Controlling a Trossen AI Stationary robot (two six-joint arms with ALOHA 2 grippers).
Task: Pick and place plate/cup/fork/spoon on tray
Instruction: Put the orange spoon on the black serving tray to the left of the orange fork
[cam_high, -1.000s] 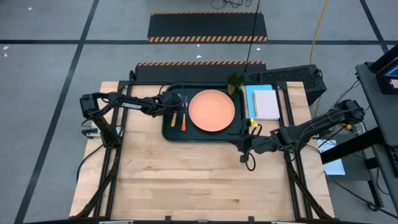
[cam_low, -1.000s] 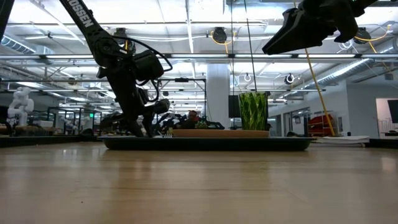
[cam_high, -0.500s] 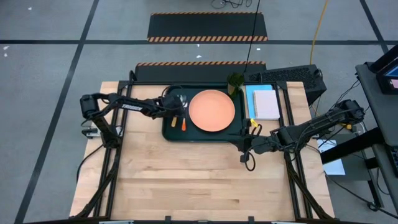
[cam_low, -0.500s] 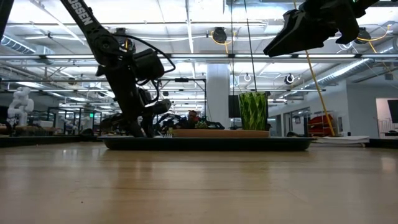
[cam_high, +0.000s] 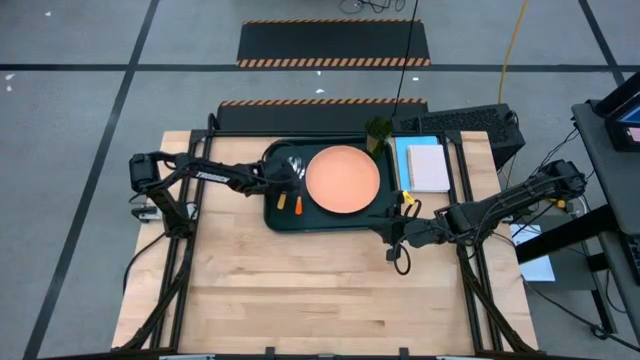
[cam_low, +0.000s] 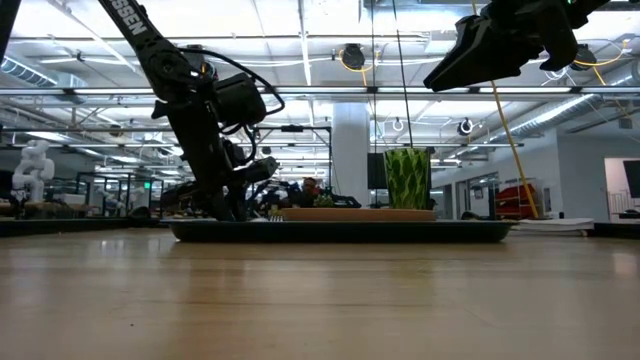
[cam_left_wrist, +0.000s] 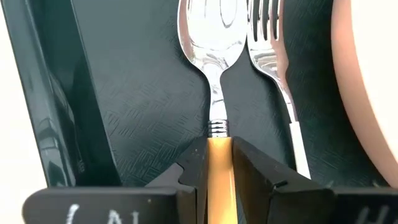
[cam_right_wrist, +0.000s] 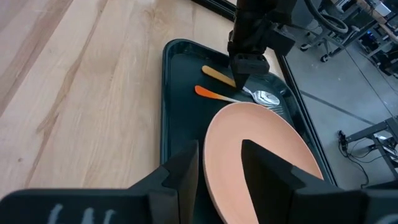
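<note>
Nearest, the right gripper (cam_high: 393, 236) hangs above the bare wooden table (cam_high: 330, 290) just off the tray's front right corner, its fingers (cam_right_wrist: 186, 168) parted with nothing between them. Beyond it the dark tray (cam_high: 285, 222) sits at the table's far middle. On it, the orange plate (cam_high: 343, 178) fills the right part, flat on the tray floor. Left of the plate lie the fork (cam_left_wrist: 273, 68) and the spoon (cam_left_wrist: 214, 56) side by side, heads pointing away, the fork between the spoon and the plate. Over the tray's left part the left gripper (cam_left_wrist: 219, 163) is low, its fingers (cam_left_wrist: 194, 171) closed against both sides of the spoon's orange handle just behind the metal neck. Farther back, the green cup (cam_high: 378, 132) stands upright by the tray's far right corner, next to a notepad (cam_high: 428, 167) on the right
</note>
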